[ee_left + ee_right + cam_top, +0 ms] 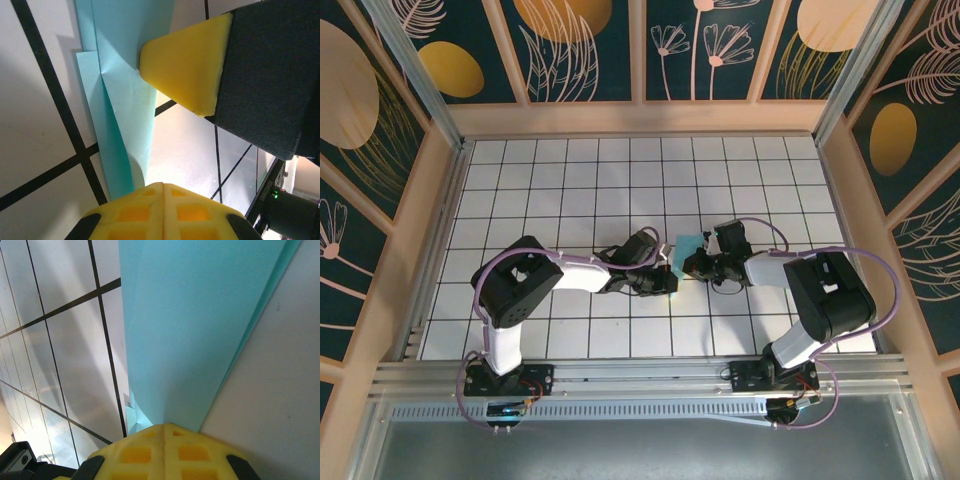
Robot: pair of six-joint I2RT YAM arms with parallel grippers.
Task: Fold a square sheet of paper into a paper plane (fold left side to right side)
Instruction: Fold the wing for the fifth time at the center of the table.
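Right gripper (164, 427) at bottom edge, yellow waffle-pattern fingers (135, 455) pressed flat together, no gap at seam. Folded turquoise paper (200, 315) rises from fingertips to top edge, broad up top, narrowing down into seam, looks pinched there. Darker second layer peeks along paper's right edge (260, 335). Small creased corner (132, 412) sticks out low left, just beside fingertips. White tabletop with black grid lines (65, 365) to left; plain white surface to right. Dark blurred part (20, 457) in bottom-left corner.

No legible text — tiny print on black bar (263, 192) unreadable.
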